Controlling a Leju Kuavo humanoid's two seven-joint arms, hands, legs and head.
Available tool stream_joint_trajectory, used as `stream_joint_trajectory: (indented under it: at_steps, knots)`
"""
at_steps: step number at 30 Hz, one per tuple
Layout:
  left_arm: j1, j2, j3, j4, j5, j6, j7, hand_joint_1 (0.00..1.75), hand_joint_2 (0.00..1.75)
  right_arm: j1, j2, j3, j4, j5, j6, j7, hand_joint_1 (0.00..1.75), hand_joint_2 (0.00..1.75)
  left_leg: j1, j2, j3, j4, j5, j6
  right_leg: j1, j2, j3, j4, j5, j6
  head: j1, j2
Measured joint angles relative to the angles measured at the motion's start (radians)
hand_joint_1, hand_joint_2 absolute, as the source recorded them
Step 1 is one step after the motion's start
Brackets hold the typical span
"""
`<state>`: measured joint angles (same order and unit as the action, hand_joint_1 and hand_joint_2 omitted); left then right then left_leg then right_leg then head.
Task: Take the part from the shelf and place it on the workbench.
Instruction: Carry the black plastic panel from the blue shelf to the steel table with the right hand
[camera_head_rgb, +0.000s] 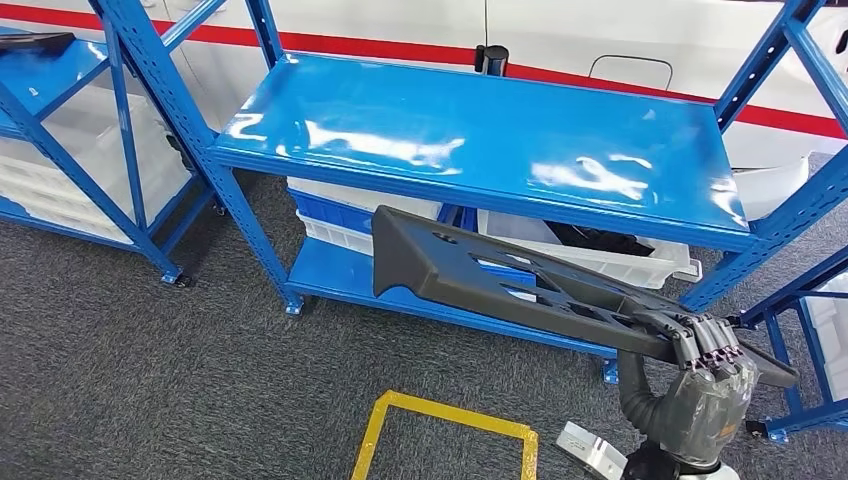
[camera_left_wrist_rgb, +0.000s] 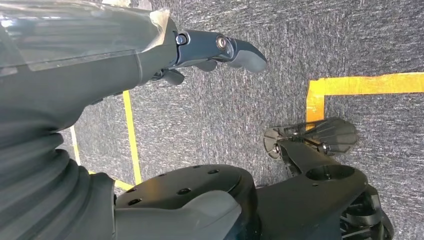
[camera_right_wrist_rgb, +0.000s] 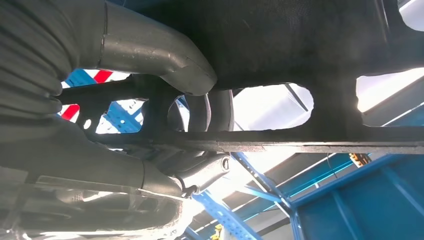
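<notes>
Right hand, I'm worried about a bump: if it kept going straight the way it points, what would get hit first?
Probably the blue shelf. The right hand holds the long dark part, which sticks out ahead of it toward the shelf's front edge and white bins below. The part's far end would likely touch first; depth is unclear.

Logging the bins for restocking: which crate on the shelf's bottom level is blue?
The blue crate, at the left end of the bottom level; the bins above and below it are white, as is the one to the right.
</notes>
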<state>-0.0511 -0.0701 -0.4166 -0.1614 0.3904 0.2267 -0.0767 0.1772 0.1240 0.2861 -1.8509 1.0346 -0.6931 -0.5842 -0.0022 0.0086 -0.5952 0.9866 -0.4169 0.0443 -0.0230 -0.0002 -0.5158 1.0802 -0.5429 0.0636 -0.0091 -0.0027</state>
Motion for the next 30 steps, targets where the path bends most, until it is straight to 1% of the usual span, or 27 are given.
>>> stream_joint_trajectory:
  at_steps: [1,2,3,5,6,7,9,10,11,12,13,14,15,16,17,18,20,21,22,23,24,25,26,27,28,29,30]
  knots:
    - [0.000,0.000,0.000,0.000,0.000,-0.002,-0.002,0.00,1.75,0.000,-0.001,0.000,0.000,-0.004,0.000,-0.003,1.75,1.75,-0.002,0.000,-0.006,0.006,0.003,-0.005,0.001,0.001,0.032,-0.054,0.007,-0.002,0.000,0.000]
    - [-0.001,0.000,0.000,0.000,0.000,-0.003,-0.004,0.00,1.75,0.001,-0.002,-0.001,0.000,-0.007,0.000,-0.005,1.75,1.75,-0.004,-0.001,-0.012,0.012,0.006,-0.009,0.003,0.003,0.046,-0.083,0.005,-0.008,0.001,0.000]
    - [-0.001,0.000,0.000,0.000,0.000,-0.003,-0.006,0.00,1.75,0.001,-0.002,-0.002,0.000,-0.010,0.000,-0.007,1.75,1.75,-0.005,-0.001,-0.015,0.015,0.010,-0.014,0.006,0.005,0.044,-0.089,0.003,-0.017,0.001,0.000]
    - [-0.001,0.000,0.000,0.000,-0.001,-0.004,-0.007,0.00,1.75,0.002,-0.004,-0.003,0.001,-0.012,0.000,-0.008,1.75,1.75,-0.003,-0.003,-0.020,0.021,0.010,-0.024,0.000,0.004,0.030,-0.087,0.009,-0.036,0.001,0.000]
    - [0.000,0.001,0.000,0.000,-0.001,-0.004,-0.008,0.00,1.75,0.002,-0.004,-0.003,0.001,-0.012,0.000,-0.008,1.75,1.75,0.000,-0.004,-0.027,0.035,-0.007,-0.030,-0.003,0.003,0.026,-0.088,0.015,-0.047,-0.001,0.000]
    - [0.000,0.001,0.000,0.000,-0.001,-0.004,-0.008,0.00,1.75,0.001,-0.004,-0.004,0.001,-0.012,0.000,-0.008,1.75,1.75,0.003,-0.006,-0.038,0.066,-0.039,-0.036,-0.006,0.002,0.022,-0.088,0.023,-0.058,-0.002,0.000]
    - [-0.001,0.002,0.000,0.000,0.000,-0.004,-0.009,0.00,1.75,0.001,-0.004,-0.004,0.001,-0.015,0.000,-0.010,1.75,1.75,0.007,-0.007,-0.075,0.181,-0.128,-0.047,-0.003,0.000,0.011,-0.087,0.037,-0.070,-0.005,0.000]
    - [-0.001,0.001,0.000,0.000,0.000,-0.004,-0.011,0.00,1.75,0.001,-0.004,-0.005,0.002,-0.018,0.000,-0.014,1.75,1.75,0.009,-0.007,-0.091,0.243,-0.161,-0.051,-0.002,-0.001,0.005,-0.086,0.044,-0.071,-0.005,0.000]
    - [-0.001,0.001,0.000,0.000,0.000,-0.004,-0.013,0.00,1.75,0.001,-0.005,-0.006,0.003,-0.022,0.000,-0.019,1.75,1.75,0.010,-0.007,-0.095,0.282,-0.174,-0.053,0.000,-0.001,-0.003,-0.084,0.049,-0.070,-0.005,0.000]
    - [-0.001,0.001,0.000,0.000,0.000,-0.004,-0.015,0.00,1.75,0.000,-0.005,-0.007,0.005,-0.027,0.000,-0.025,1.75,1.75,0.011,-0.007,-0.082,0.285,-0.168,-0.053,0.001,-0.001,-0.009,-0.082,0.053,-0.068,-0.005,0.000]
    - [-0.001,0.001,0.000,0.000,0.000,-0.004,-0.017,0.00,1.75,0.000,-0.006,-0.008,0.006,-0.033,0.000,-0.032,1.75,1.75,0.012,-0.007,-0.050,0.248,-0.146,-0.051,0.002,-0.001,-0.015,-0.080,0.055,-0.066,-0.005,0.000]
    - [0.000,0.001,0.000,0.000,0.000,-0.004,-0.018,0.00,1.75,-0.001,-0.006,-0.010,0.007,-0.040,0.000,-0.040,1.75,1.75,0.012,-0.008,-0.003,0.180,-0.117,-0.046,0.002,-0.001,-0.018,-0.077,0.057,-0.064,-0.005,0.000]
    - [0.000,0.002,0.000,0.000,0.000,-0.005,-0.019,0.00,1.75,-0.001,-0.006,-0.012,0.008,-0.046,0.000,-0.048,1.75,1.75,0.011,-0.010,0.044,0.106,-0.100,-0.041,0.003,0.000,-0.021,-0.076,0.059,-0.060,-0.005,0.000]
    - [0.000,0.002,0.000,0.000,0.000,-0.005,-0.020,0.00,1.75,-0.003,-0.006,-0.015,0.009,-0.052,0.000,-0.056,1.75,1.75,0.009,-0.012,0.077,0.049,-0.088,-0.035,0.003,0.000,-0.023,-0.075,0.063,-0.055,-0.004,0.000]
    - [0.000,0.002,0.000,0.000,0.000,-0.005,-0.022,0.00,1.75,-0.005,-0.006,-0.017,0.010,-0.058,0.000,-0.064,1.75,1.75,0.005,-0.013,0.095,0.016,-0.085,-0.031,0.003,-0.001,-0.026,-0.075,0.067,-0.049,-0.005,0.000]
    - [-0.001,0.002,0.000,0.000,0.000,-0.005,-0.023,0.00,1.75,-0.007,-0.006,-0.018,0.011,-0.063,0.000,-0.071,1.75,1.75,0.000,-0.014,0.097,0.006,-0.087,-0.027,0.001,-0.001,-0.029,-0.076,0.071,-0.041,-0.005,0.000]
    - [0.000,0.002,0.000,0.000,0.000,-0.005,-0.023,0.00,1.75,-0.009,-0.006,-0.022,0.013,-0.073,0.000,-0.082,1.75,1.75,-0.002,-0.012,0.091,-0.002,-0.073,-0.015,0.001,-0.002,-0.033,-0.075,0.077,-0.028,-0.007,0.000]
    - [0.000,0.002,0.000,0.000,0.000,-0.005,-0.023,0.00,1.75,-0.009,-0.006,-0.025,0.014,-0.077,0.000,-0.086,1.75,1.75,-0.001,-0.009,0.088,-0.010,-0.063,-0.007,0.002,-0.002,-0.042,-0.064,0.068,-0.025,-0.007,0.000]
    - [-0.001,0.001,0.000,0.000,0.000,-0.005,-0.023,0.00,1.75,-0.009,-0.007,-0.028,0.015,-0.081,0.000,-0.090,1.75,1.75,0.001,-0.006,0.083,-0.018,-0.052,0.001,0.004,-0.002,-0.055,-0.039,0.047,-0.025,-0.006,0.000]
    - [-0.002,0.001,0.000,0.000,0.000,-0.005,-0.023,0.00,1.75,-0.009,-0.007,-0.032,0.016,-0.083,0.000,-0.092,1.75,1.75,0.003,-0.004,0.076,-0.023,-0.041,0.007,0.006,-0.001,-0.076,0.007,0.014,-0.029,-0.004,0.000]
    - [-0.002,0.001,0.000,0.000,0.000,-0.005,-0.023,0.00,1.75,-0.009,-0.007,-0.035,0.017,-0.084,0.000,-0.093,1.75,1.75,0.001,-0.002,0.066,-0.025,-0.034,0.011,0.006,-0.001,-0.102,0.067,-0.023,-0.033,-0.003,0.000]
    - [-0.002,0.001,0.000,0.000,0.000,-0.005,-0.023,0.00,1.75,-0.009,-0.007,-0.037,0.020,-0.086,0.000,-0.094,1.75,1.75,0.001,-0.001,0.055,-0.024,-0.026,0.013,0.005,-0.001,-0.125,0.132,-0.055,-0.033,-0.002,0.000]
    - [-0.002,0.001,0.000,0.000,0.000,-0.005,-0.023,0.00,1.75,-0.008,-0.008,-0.040,0.022,-0.090,0.000,-0.096,1.75,1.75,0.000,0.000,0.042,-0.024,-0.018,0.012,0.004,-0.001,-0.138,0.182,-0.073,-0.029,-0.001,0.000]
    - [-0.001,0.000,0.000,0.000,0.000,-0.005,-0.023,0.00,1.75,-0.008,-0.010,-0.042,0.025,-0.095,0.000,-0.099,1.75,1.75,0.001,0.001,0.031,-0.022,-0.010,0.011,0.002,-0.001,-0.135,0.198,-0.073,-0.020,-0.001,0.000]
    - [-0.001,0.000,0.000,0.000,0.002,-0.004,-0.023,0.00,1.75,-0.008,-0.011,-0.044,0.028,-0.102,0.000,-0.102,1.75,1.75,0.002,0.001,0.019,-0.020,-0.003,0.008,-0.001,-0.001,-0.112,0.177,-0.057,-0.008,0.000,0.000]
    - [-0.001,-0.001,0.000,0.000,0.004,-0.003,-0.023,0.00,1.75,-0.009,-0.013,-0.045,0.031,-0.108,0.000,-0.105,1.75,1.75,0.004,0.001,0.007,-0.015,0.003,0.003,-0.005,-0.001,-0.072,0.122,-0.034,0.005,0.000,0.000]
    - [-0.001,-0.001,0.000,0.000,0.006,-0.001,-0.022,0.00,1.75,-0.012,-0.015,-0.045,0.033,-0.114,0.000,-0.107,1.75,1.75,0.004,0.001,-0.005,-0.007,0.007,-0.002,-0.009,-0.001,-0.023,0.049,-0.015,0.014,0.001,0.000]
